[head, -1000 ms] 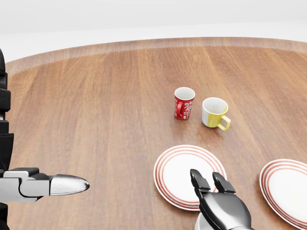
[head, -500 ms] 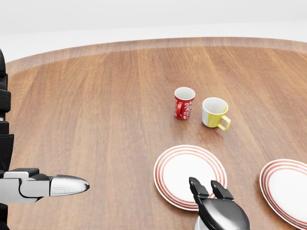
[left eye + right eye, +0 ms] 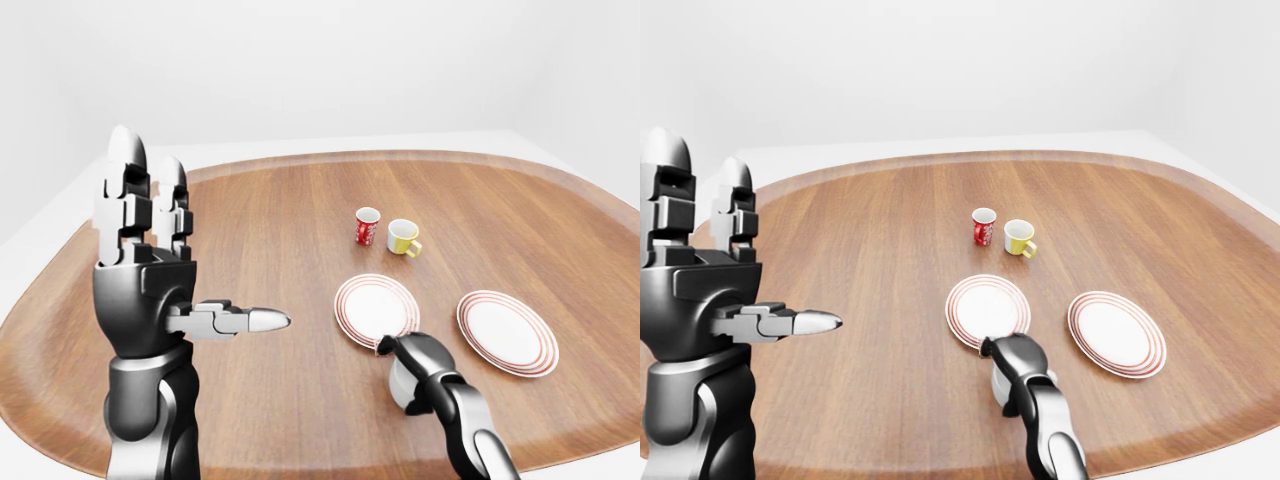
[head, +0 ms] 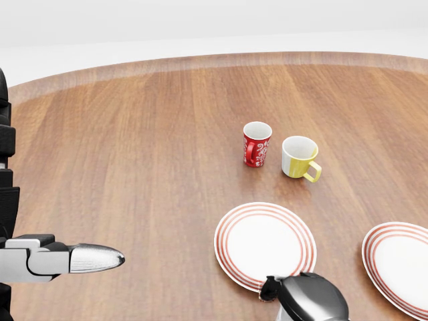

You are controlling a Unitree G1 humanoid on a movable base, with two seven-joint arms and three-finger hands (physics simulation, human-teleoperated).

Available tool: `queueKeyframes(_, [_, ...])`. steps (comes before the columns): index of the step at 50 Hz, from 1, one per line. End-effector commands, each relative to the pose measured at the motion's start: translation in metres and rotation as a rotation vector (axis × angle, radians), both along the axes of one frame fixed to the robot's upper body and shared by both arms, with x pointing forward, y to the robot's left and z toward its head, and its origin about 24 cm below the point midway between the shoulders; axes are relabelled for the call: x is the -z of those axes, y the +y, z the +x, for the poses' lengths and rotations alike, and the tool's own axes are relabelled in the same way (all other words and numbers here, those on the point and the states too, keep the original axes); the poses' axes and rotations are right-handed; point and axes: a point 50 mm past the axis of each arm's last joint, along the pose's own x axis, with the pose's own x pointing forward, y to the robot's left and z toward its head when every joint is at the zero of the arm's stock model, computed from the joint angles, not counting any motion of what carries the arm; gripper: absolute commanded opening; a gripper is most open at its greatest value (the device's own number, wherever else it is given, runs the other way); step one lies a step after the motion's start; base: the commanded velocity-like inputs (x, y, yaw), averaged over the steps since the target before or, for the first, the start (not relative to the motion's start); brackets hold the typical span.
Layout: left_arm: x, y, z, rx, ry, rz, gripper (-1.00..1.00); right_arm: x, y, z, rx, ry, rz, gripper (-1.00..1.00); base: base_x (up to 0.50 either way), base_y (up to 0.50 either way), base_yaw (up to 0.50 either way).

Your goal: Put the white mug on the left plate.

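The white mug [image 3: 399, 384] stands on the wooden table [image 4: 134, 147] just below the lower rim of the left plate [image 4: 265, 244], which is white with red rings. My right hand [image 3: 400, 360] lies over the mug with its fingers curled down round it, hiding most of it. In the head view only the top of that hand [image 4: 306, 297] shows at the bottom edge. My left hand [image 3: 195, 245] is raised at the left, fingers upright and thumb pointing right, open and holding nothing.
A red patterned mug [image 4: 256, 144] and a yellow mug [image 4: 298, 157] stand side by side above the left plate. A second ringed plate [image 4: 400, 264] lies at the right. The round table's edge runs close below my right arm.
My right hand's fingers, which stood up over the left plate's lower rim, have curled down and closed round the white mug. The left hand and the other things have not moved.
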Motion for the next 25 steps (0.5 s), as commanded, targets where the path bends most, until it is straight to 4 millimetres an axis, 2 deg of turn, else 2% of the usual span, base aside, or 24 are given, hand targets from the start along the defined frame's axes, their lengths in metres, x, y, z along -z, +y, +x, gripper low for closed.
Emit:
queueKeyframes(1, [-0.001,0.0,0.0,0.0,-0.005,-0.001,1.0,0.002,-0.001,-0.003,0.016,0.043,0.062,-1.0,0.0,0.0,0.0])
queueKeyframes(9, [-0.002,0.0,0.001,-0.001,-0.007,-0.003,1.0,-0.018,0.011,-0.008,-0.036,0.046,0.202,-1.0,0.0,0.0,0.0])
queueKeyframes(13, [-0.001,0.0,0.001,-0.001,-0.004,-0.002,1.0,-0.022,0.015,-0.012,-0.071,0.047,0.214,-1.0,0.0,0.0,0.0])
queueKeyframes(19, [-0.001,0.001,0.001,-0.002,-0.005,-0.003,1.0,-0.047,0.022,-0.019,-0.122,0.05,0.327,-1.0,0.0,0.0,0.0])
queueKeyframes(25, [0.0,0.0,0.001,-0.001,0.0,-0.001,1.0,-0.076,0.019,-0.021,-0.137,-0.071,0.357,-1.0,0.0,0.0,0.0])
